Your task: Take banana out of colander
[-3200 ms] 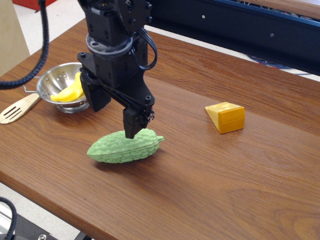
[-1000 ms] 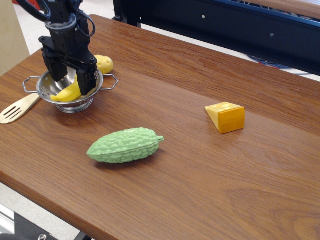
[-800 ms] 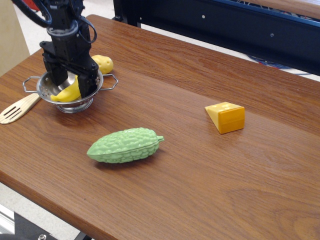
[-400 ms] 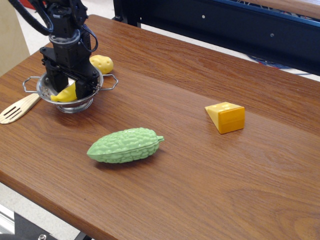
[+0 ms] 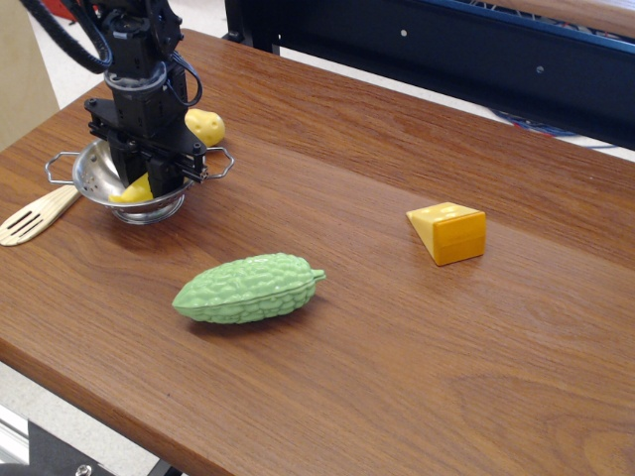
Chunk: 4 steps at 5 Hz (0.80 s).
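Observation:
The steel colander [image 5: 87,171] stands at the table's left side. The yellow banana [image 5: 133,191] lies inside it; only its lower left part shows past the fingers. My gripper [image 5: 149,181] points straight down into the colander, its black fingers drawn in against the banana. The rest of the banana is hidden behind the fingers.
A yellow potato [image 5: 206,126] lies just behind the colander's right handle. A wooden spatula [image 5: 36,217] lies to its left. A green gourd [image 5: 248,288] lies in front, a cheese wedge [image 5: 449,232] far right. A dark blue frame [image 5: 446,50] runs along the table's back.
My gripper came from over the gourd to the colander and lowered into it. Its fingers, spread either side of the banana before, have closed in on it.

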Tool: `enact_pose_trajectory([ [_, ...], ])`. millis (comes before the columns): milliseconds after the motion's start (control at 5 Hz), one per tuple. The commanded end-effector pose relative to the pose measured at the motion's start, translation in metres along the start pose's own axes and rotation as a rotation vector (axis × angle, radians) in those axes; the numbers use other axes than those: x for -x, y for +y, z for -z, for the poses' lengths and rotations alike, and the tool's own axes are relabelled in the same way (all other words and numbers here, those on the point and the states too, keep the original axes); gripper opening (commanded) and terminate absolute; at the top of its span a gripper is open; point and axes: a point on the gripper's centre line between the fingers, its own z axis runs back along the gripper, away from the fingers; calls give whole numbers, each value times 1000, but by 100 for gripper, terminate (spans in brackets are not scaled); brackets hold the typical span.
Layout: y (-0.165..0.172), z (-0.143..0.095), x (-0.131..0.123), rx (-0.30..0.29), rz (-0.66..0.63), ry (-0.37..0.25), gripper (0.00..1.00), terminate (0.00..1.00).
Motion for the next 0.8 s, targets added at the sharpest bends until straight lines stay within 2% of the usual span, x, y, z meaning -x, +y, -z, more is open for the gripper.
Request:
enact_pose_trajectory([
  [0, 0, -56, -12, -7, -138, -163, 0, 0],
  [200, -14, -76, -32, 35, -212, -154, 0, 0],
  [600, -36, -69, -92, 20, -355, -117, 0, 0],
])
